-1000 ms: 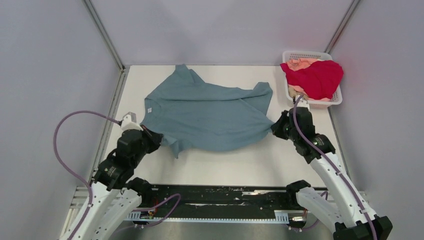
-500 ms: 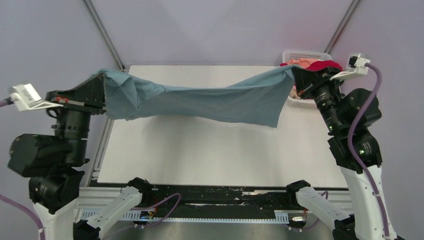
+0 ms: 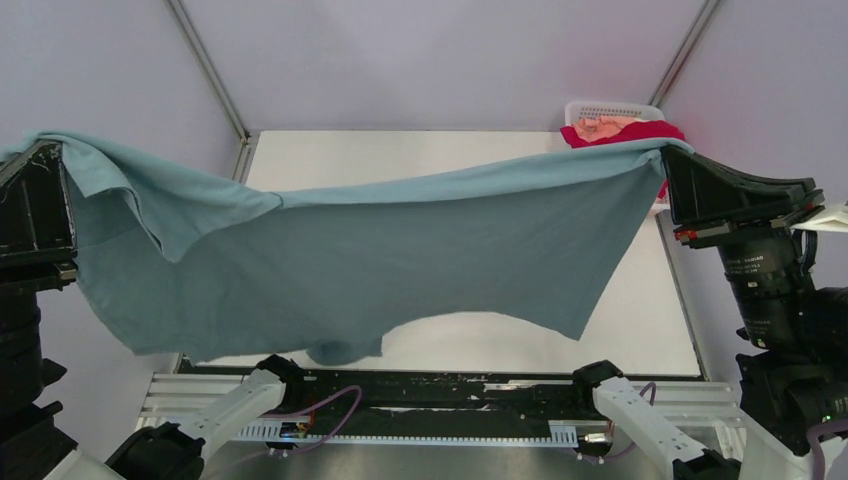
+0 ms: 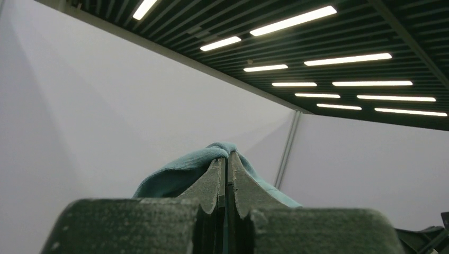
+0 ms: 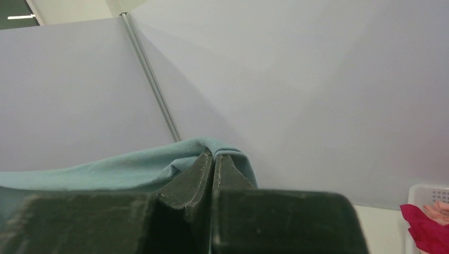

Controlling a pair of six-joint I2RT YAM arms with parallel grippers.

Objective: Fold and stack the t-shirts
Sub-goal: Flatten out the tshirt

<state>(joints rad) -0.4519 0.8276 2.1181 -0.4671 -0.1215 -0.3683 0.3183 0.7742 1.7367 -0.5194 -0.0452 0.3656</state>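
Note:
The teal blue-grey t-shirt [image 3: 350, 260] hangs stretched in the air between my two grippers, high above the table, its lower edge sagging near the front edge. My left gripper [image 3: 40, 150] is shut on its left corner; the cloth [image 4: 185, 172] drapes over the tips [image 4: 226, 159]. My right gripper [image 3: 668, 155] is shut on the right corner, the cloth [image 5: 132, 166] bunched over the tips [image 5: 214, 155]. The crimson red t-shirt [image 3: 625, 132] and the pale peach t-shirt [image 3: 603, 124] lie in the basket, mostly hidden behind the teal one.
The white lattice basket [image 3: 605, 106] stands at the table's back right corner; it also shows in the right wrist view [image 5: 431, 191]. The white table [image 3: 430, 155] is bounded by grey walls and metal corner posts [image 3: 205, 65].
Both arms have lifted the teal t-shirt from flat on the table to high in the air and pulled it wide apart, towards the camera.

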